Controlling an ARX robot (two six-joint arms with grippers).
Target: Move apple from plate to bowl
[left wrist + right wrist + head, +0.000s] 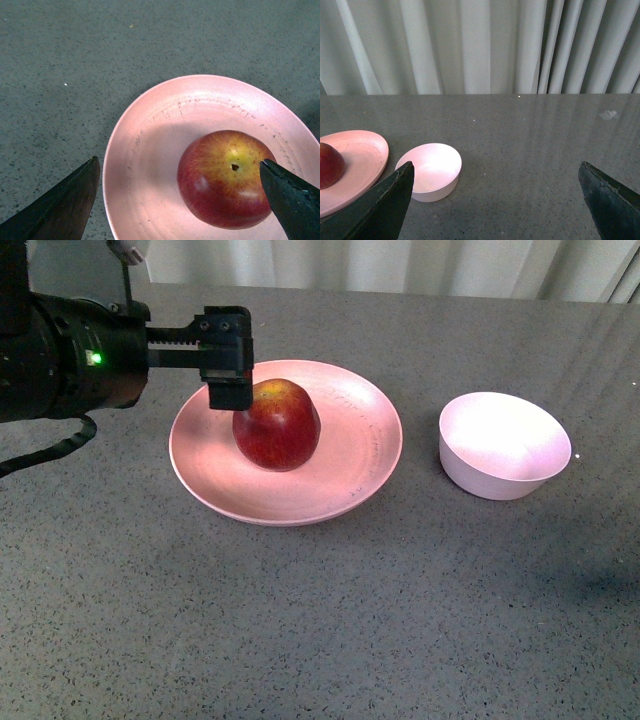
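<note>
A dark red apple [277,426] sits on a wide pink plate [360,472] on a grey table [320,640]. The left gripper [229,390] hovers at the apple, jaws wide apart. A pale bowl [505,445] stands right of the plate. The right gripper [496,166] has its jaws apart too.

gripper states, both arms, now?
Left gripper: open, holding nothing; the apple sits on the plate.
Right gripper: open, empty.

Front view: high, looking down across surface [300,640]. Left wrist: close above plate [150,165], apple [220,185]. Right wrist: low, facing curtain [470,45]; all share plate.
</note>
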